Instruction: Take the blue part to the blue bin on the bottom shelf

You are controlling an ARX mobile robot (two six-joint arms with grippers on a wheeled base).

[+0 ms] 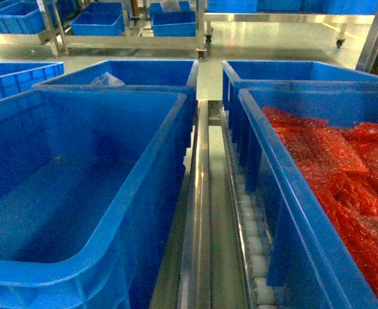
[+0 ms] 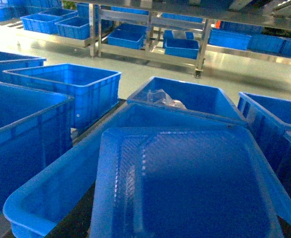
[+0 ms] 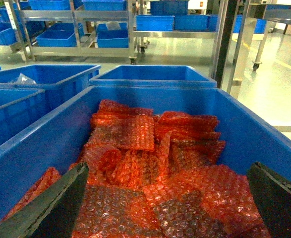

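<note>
**A:** Where's the right gripper (image 3: 165, 198) now?

**B:** Above the big blue bin (image 3: 244, 129) on the right. Its two dark fingers (image 3: 51, 208) stand wide apart at the lower corners of the wrist view, with nothing between them.

**A:** And below it?

**B:** Red bubble-wrap packets (image 3: 150, 168), heaped directly under and ahead of the fingers, filling the bin's floor. I see no blue part among them; it's in the left gripper.

**A:** The left gripper?

**B:** It's holding the blue part, its dark fingers showing at the bottom of its wrist view. Its wrist camera looks down into an empty blue bin (image 2: 185, 183); just beyond that, another bin (image 2: 185, 96) holds a clear plastic bag (image 2: 162, 98).

**A:** The shelf?

**B:** In the head view, the bottom shelf (image 1: 198, 212) shows between the two near bins: a steel divider rail with white rollers (image 1: 253, 251) running beside the right-hand bin's wall. Further off, steel racks (image 2: 150, 29) carry more blue bins.
</note>
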